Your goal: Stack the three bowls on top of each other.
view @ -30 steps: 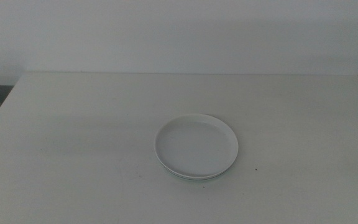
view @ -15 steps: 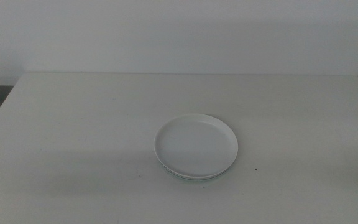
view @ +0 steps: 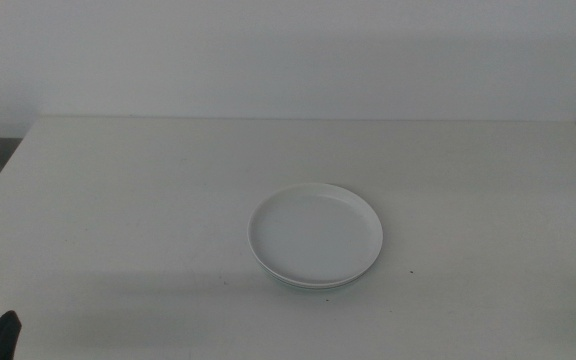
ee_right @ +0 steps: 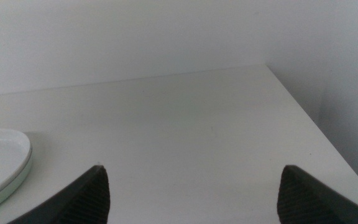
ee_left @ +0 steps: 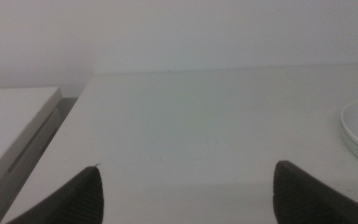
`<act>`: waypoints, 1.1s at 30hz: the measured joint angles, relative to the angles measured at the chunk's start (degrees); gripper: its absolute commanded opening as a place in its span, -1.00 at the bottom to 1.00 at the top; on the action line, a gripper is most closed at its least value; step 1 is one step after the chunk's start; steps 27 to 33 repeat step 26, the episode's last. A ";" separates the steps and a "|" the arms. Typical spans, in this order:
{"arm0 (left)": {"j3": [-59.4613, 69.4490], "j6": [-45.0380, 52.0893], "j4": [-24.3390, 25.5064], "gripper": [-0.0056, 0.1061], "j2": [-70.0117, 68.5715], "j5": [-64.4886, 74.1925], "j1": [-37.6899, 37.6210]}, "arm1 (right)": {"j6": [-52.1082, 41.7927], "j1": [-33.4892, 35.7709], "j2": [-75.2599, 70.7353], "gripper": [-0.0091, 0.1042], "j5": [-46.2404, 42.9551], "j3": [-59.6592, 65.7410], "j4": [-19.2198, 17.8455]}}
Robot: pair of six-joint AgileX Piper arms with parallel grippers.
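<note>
At the bottom-left corner of the middle view, the left gripper (view: 3,335) is seen withdrawn lower than half a second ago, jaws spread and empty. The white round plastic bowl (view: 315,235) tops a nested stack mid-table. The right gripper (ee_right: 191,193) waits apart, also spread, so stacking appears finished.

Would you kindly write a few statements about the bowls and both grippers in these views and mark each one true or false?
1. The bowls sit in one stack on the table. True.
2. The left gripper is clamped on the stack's rim. False: it is open and holds nothing, apart from the stack.
3. The right gripper is open and holds nothing. True.
4. A white bowl tops the stack. True.
5. A mint green bowl lies alone near the table's far edge. False: only a thin greenish rim shows under the stack.
</note>
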 measured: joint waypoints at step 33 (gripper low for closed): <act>0.33 0.00 0.00 0.78 0.00 -2.67 0.00 | 0.00 0.00 -0.03 0.49 -0.10 0.00 0.00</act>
